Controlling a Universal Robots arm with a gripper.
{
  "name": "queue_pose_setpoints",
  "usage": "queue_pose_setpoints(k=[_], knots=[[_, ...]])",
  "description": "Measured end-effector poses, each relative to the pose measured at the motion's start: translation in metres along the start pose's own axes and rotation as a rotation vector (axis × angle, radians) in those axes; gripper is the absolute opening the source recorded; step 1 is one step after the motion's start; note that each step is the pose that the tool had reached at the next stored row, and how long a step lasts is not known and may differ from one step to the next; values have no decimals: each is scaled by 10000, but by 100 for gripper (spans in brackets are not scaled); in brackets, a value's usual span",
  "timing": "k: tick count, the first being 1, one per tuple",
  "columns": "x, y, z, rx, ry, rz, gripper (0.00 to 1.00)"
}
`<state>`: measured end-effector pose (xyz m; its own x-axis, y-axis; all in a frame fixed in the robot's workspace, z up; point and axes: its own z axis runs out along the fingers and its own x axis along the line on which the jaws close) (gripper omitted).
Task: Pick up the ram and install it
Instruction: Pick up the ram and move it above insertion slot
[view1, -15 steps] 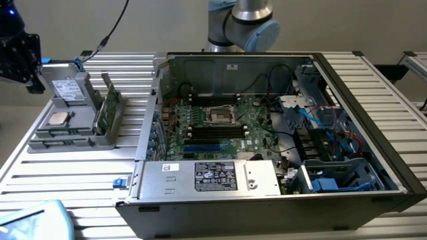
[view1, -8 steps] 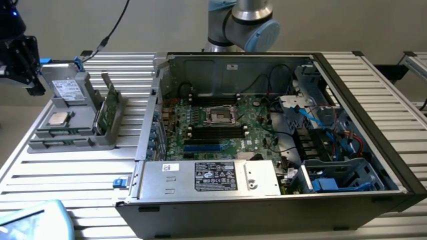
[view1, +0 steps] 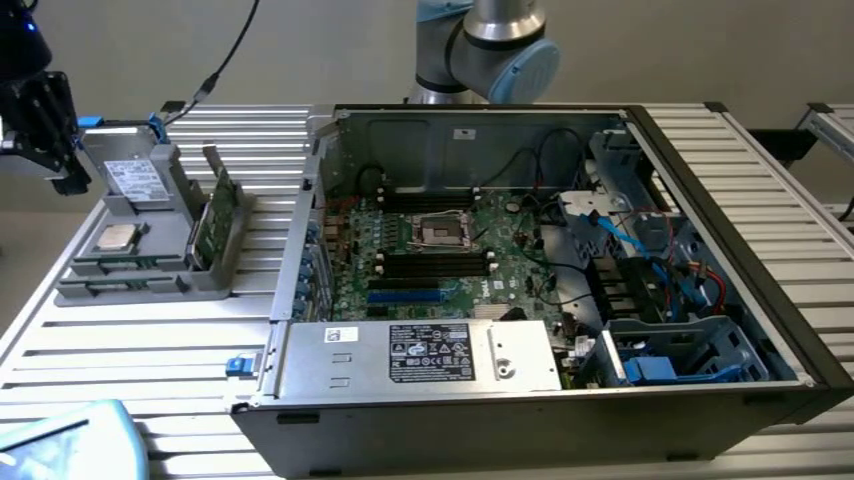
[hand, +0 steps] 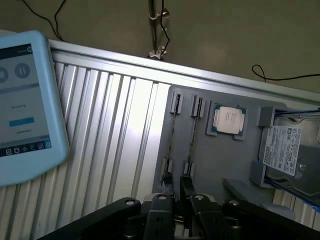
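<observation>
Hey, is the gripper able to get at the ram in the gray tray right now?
Probably yes. The ram stands on edge in the gray tray, its top edge uncovered. The gripper hangs above the tray, and the CPU and hard drive sit off to the side.

Thin green ram (view1: 203, 235), upright in holder (view1: 134, 285)

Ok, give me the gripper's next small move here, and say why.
Probably shift the gripper sideways until it is centred over one ram: the wrist view seems to put it between the two thin boards standing on edge in the grey holder, and the exterior view shows it raised above them.
</observation>
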<state>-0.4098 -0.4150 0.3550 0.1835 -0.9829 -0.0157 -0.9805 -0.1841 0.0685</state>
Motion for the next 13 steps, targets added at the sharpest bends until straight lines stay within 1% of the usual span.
queue_pose_setpoints(k=[1, 2, 3, 4, 5, 13], knots=[[0, 0, 0, 0, 0, -1, 25], [1, 0, 0, 0, 0, -1, 25], [1, 1, 1, 0, 0, -1, 31], [2, 0, 14, 2, -1, -1, 31], [2, -1, 32, 3, -1, -1, 37], [4, -10, 175, 0, 0, -1, 37]])
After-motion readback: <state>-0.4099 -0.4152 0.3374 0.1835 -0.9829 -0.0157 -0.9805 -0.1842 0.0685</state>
